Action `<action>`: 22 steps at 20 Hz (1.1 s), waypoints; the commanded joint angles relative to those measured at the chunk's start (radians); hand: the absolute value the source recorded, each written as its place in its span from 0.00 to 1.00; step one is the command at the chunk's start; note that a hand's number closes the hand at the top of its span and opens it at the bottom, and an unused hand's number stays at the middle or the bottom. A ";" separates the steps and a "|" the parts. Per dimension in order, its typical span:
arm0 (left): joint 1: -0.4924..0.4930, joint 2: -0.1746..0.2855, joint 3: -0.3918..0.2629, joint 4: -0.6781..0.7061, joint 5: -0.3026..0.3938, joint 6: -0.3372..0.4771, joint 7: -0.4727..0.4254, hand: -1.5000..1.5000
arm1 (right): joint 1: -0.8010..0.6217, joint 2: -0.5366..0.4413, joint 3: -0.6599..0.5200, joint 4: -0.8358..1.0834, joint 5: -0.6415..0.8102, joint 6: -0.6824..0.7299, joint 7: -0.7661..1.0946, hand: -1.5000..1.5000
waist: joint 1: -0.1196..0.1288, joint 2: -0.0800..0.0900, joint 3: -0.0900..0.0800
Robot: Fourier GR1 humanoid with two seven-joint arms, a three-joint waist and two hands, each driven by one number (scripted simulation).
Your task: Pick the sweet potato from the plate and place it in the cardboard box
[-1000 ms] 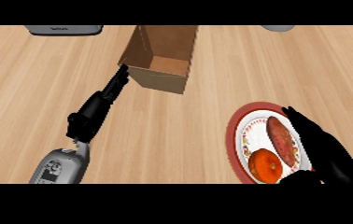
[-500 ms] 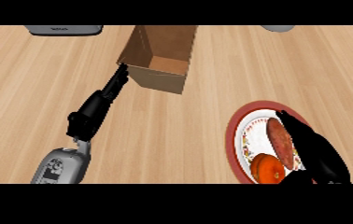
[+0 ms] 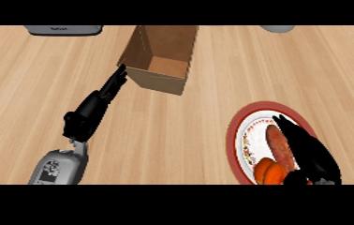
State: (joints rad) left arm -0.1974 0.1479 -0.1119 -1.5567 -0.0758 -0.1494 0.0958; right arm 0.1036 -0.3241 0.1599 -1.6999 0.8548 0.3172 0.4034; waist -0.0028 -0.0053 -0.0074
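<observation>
Now, the grasp: right hand (image 3: 307, 149) laid along the sweet potato (image 3: 276, 139) on its plate (image 3: 233, 139), fingers straight.
Next it should curl round, lift, and cross to the cardboard box (image 3: 160, 81).

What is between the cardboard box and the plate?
Only bare wooden counter lies between the cardboard box and the plate, as the head view shows.

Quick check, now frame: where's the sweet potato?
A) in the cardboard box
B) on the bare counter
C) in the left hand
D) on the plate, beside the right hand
D: the sweet potato lies on the plate, with the right hand right alongside it.
</observation>
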 commanded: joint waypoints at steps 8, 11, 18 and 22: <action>0.037 -0.036 -0.009 -0.010 -0.051 0.002 -0.007 0.50 | 0.016 0.024 -0.011 0.096 0.108 -0.066 -0.033 0.00 | 0.001 0.005 0.007; 0.068 -0.059 -0.027 -0.011 -0.076 0.019 -0.039 0.50 | -0.040 0.046 -0.019 0.131 0.099 -0.037 -0.030 0.00 | 0.003 0.005 0.007; 0.007 -0.052 0.007 -0.003 -0.038 -0.017 0.012 0.50 | -0.066 0.055 0.005 0.266 0.169 -0.126 -0.108 1.00 | 0.005 0.006 0.008; 0.030 -0.042 0.008 0.006 -0.049 -0.028 -0.010 0.50 | -0.127 0.022 -0.031 0.321 0.203 -0.193 -0.167 1.00 | 0.008 0.007 0.008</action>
State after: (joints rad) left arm -0.1707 0.1047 -0.1038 -1.5518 -0.1287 -0.1624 0.0775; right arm 0.0143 -0.3060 0.1349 -1.5168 1.0039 0.2307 0.2903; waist 0.0006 -0.0113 -0.0191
